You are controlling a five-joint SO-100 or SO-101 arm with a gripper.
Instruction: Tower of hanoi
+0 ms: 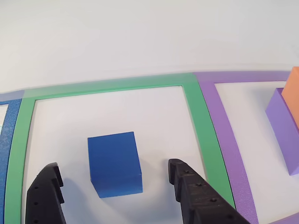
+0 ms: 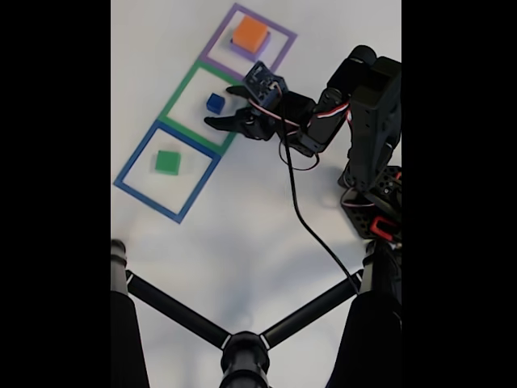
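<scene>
Jaws spread wide, one finger [image 1: 46, 196] on either side of the blue cube [image 1: 114, 163], gripper [image 2: 229, 107] low over it but touching nothing yet. That cube sits alone inside the green square [image 1: 198, 116] on the white desk [image 2: 242, 234]. Over in the purple square [image 2: 283, 36] an orange block [image 2: 250, 34] rests on a purple block [image 1: 285, 130], and a green block [image 2: 167, 162] waits in the blue square [image 2: 129, 190]. Straddling it like this looks like setup for a pinch and lift, smallest piece first.
</scene>
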